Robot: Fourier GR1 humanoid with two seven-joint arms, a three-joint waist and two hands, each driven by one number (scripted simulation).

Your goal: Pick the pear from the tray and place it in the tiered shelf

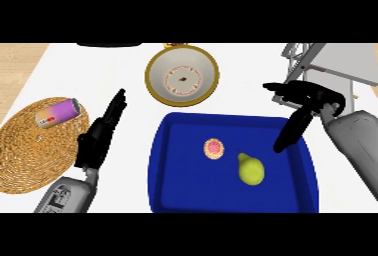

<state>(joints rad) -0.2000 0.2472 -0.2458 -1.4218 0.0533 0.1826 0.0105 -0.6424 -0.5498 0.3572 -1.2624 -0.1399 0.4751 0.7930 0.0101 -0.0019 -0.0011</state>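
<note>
Grey forearms come in from the lower and right edges, one on each side of a blue tray (161,172) that fills the near middle of the white counter (244,55). Inside the tray, towards its right half, lies the yellow-green pear (251,170), its narrow end pointing up and to the left; it touches nothing but the tray floor. Just up and left of it, apart from it, sits a small round pastry (214,148) with a pink middle. The right hand (314,97) hangs over the tray's far right corner, holding nothing: its fingers are spread, one long finger (289,132) slanting down over the tray's inside and ending near the pear but clear of it, the others pointing left above the rim. The left hand (100,132) shows left of the tray, fingers straight and together, pointing away up the counter, also holding nothing. Beside it, at the left edge, a round woven mat (29,155) carries a can (59,113) lying on its side. Beyond the tray stands a gold-rimmed bowl (181,76). The grey tiered shelf (332,65) stands in the far right corner, partly hidden behind the right hand.
</note>
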